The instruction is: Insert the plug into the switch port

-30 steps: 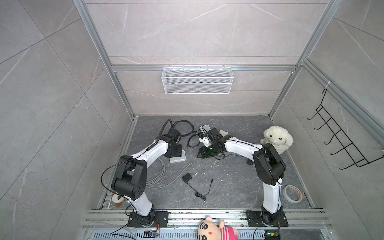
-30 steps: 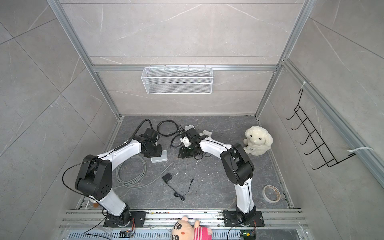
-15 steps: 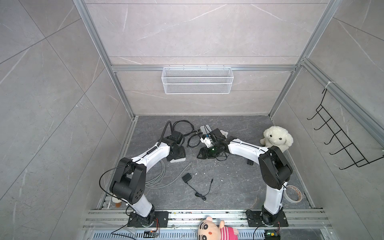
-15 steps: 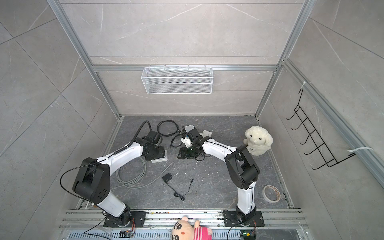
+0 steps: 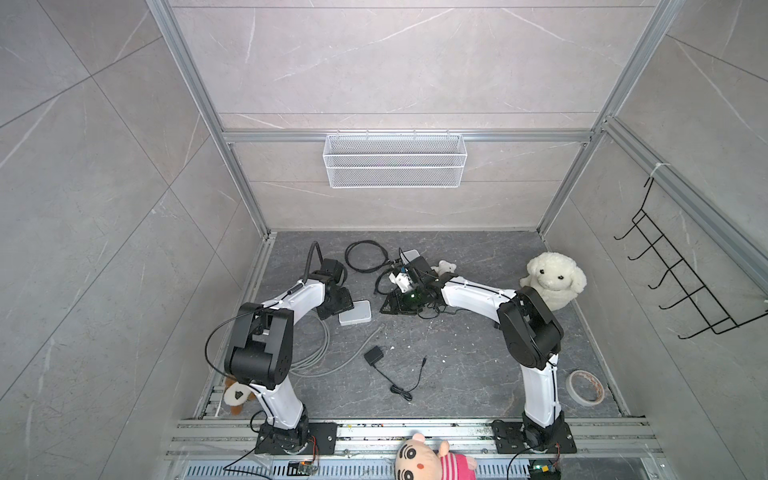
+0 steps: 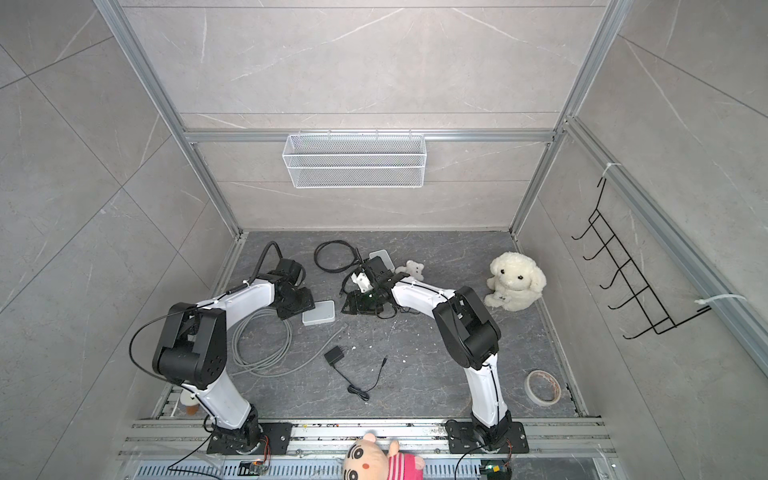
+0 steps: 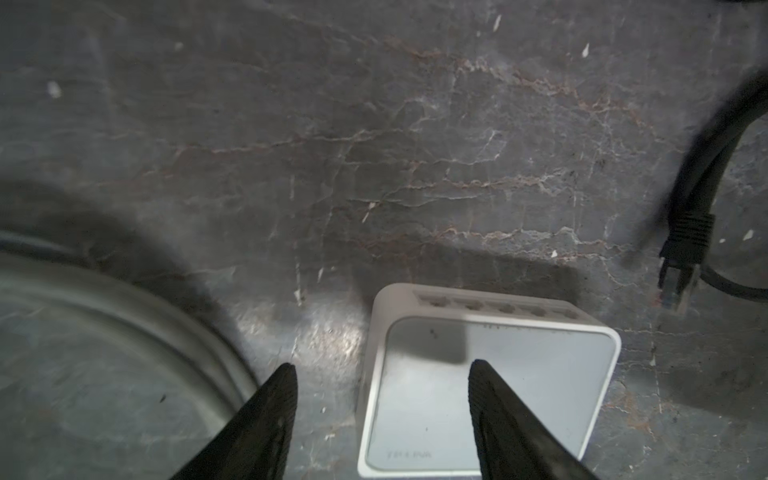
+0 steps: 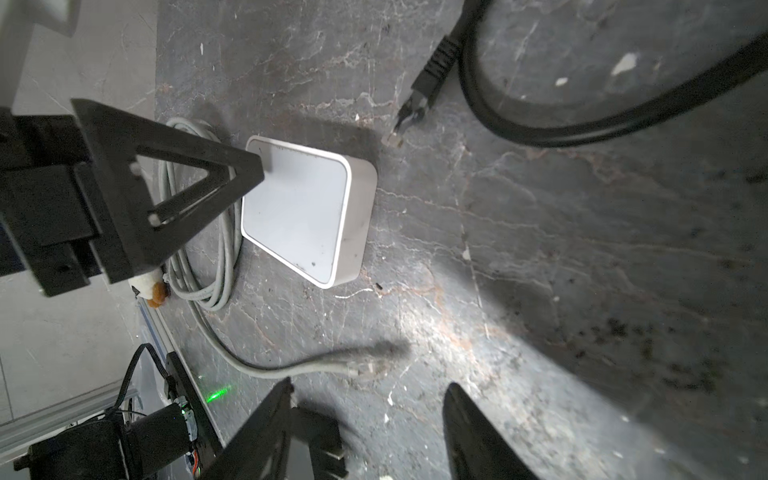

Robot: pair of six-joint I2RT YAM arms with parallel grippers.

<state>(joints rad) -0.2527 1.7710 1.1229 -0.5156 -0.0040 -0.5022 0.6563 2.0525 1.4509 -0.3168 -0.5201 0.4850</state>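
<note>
grey cable (image 8: 224, 270) coiled beside white switch (image 5: 354, 312); black plug (image 7: 681, 257) lies near its ports. left claw (image 7: 382, 368) apart over switch edge, empty; right claw (image 8: 369, 386) apart, empty.

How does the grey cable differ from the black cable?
Colour: the grey cable is pale, the black cable dark. Place: the grey cable coils beside the left arm; the black cable loops nearer the back wall. Plugs: the black plug lies on the back-wall side of the switch, the grey plug on its front side. Both plugs lie free, unplugged.
</note>
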